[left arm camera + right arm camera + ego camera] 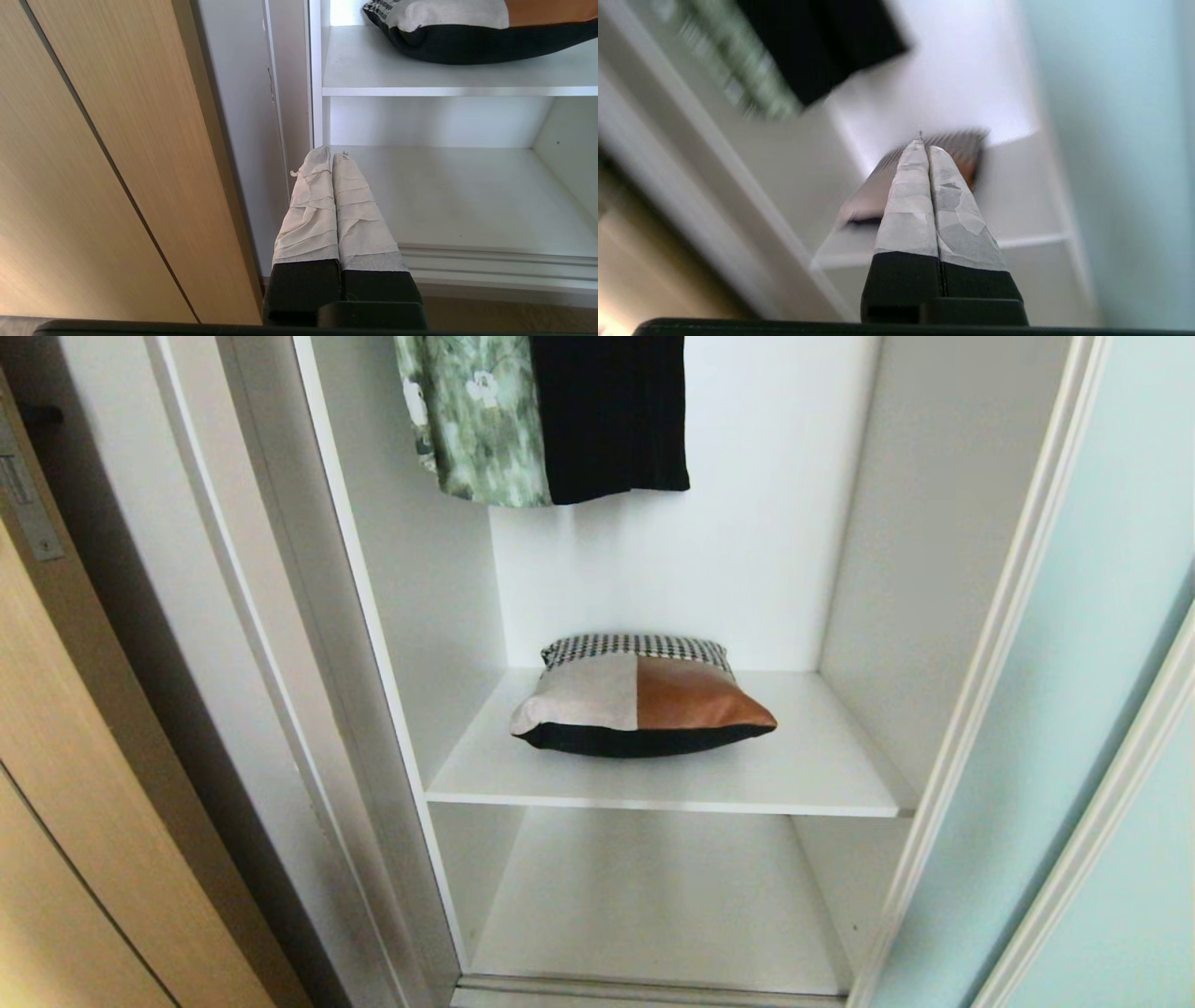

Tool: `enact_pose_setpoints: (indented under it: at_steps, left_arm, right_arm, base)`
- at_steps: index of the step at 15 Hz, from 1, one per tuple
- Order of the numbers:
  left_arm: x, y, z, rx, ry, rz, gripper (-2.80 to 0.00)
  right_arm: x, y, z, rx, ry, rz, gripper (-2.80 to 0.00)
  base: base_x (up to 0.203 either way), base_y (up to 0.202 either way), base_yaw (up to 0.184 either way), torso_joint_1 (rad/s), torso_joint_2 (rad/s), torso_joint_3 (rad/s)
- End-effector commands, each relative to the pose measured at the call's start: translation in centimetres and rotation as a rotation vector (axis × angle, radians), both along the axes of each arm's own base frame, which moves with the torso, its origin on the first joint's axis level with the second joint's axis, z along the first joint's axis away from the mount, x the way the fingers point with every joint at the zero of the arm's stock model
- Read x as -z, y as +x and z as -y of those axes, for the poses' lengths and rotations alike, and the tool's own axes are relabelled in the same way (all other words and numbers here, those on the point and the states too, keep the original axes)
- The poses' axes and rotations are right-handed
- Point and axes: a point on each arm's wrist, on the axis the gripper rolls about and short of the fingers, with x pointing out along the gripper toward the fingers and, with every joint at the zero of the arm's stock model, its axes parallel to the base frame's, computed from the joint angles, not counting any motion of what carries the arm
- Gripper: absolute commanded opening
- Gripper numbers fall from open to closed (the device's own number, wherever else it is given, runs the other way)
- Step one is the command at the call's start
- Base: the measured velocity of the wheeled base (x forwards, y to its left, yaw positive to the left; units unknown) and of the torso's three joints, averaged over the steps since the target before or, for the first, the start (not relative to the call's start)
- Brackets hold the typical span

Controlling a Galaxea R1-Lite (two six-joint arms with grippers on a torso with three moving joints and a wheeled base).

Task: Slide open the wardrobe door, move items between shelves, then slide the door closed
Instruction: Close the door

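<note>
Head view: no arm in sight. Sliding wardrobe door (pixel 1102 709) pushed aside at the right, interior exposed. Cushion (pixel 640 696) lying flat on the upper shelf (pixel 822 775), roughly centred, well back from the front lip; lower shelf (pixel 653 915) beneath it. Green patterned garment (pixel 471 415) and black garment (pixel 611 411) hanging above.

Left wrist view: left gripper (pixel 331 156) clenched on nothing, low by the wardrobe's left edge, beside the tan wooden door (pixel 93 163), apart from the cushion (pixel 467 32).

Right wrist view: right gripper (pixel 924 147) pressed shut on nothing, aimed at the cushion (pixel 962 149), not touching.

Risks, as judged: arriving with fingers shut and shoving the soft cushion toward the back wall instead of gripping it; pinching only loose fabric, letting it sag and slip; clipping the shelf lip or door frame on the way in.
</note>
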Motion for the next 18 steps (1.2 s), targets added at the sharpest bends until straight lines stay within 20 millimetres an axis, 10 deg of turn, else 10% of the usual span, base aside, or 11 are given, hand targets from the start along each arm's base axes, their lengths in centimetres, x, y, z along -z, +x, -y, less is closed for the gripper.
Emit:
enact_pose_setpoints:
  at_steps: [1,5,9,18]
  left_arm:
    - [0.0,0.0,0.0,0.000,0.001,-0.006,-2.80]
    - [0.0,0.0,0.0,0.000,0.001,-0.005,-2.80]
    - [0.0,0.0,0.0,0.000,0.001,-0.006,-2.80]
    - [0.0,0.0,0.0,0.000,0.001,-0.006,-2.80]
  right_arm:
    - [-3.3,0.8,0.2,0.111,0.024,-0.022,-2.80]
    - [-7.9,3.0,0.5,0.404,0.004,-0.038,-2.80]
    - [-8.5,6.9,2.4,0.630,-0.092,-0.154,-2.80]
    - [-5.6,13.4,9.9,0.305,-0.103,-0.379,-2.80]
  base:
    - [0.000,0.000,0.000,0.000,0.00,0.000]
    - [0.000,0.000,0.000,0.000,0.00,0.000]
    - [0.000,0.000,0.000,0.000,0.00,0.000]
    - [0.000,0.000,0.000,0.000,0.00,0.000]
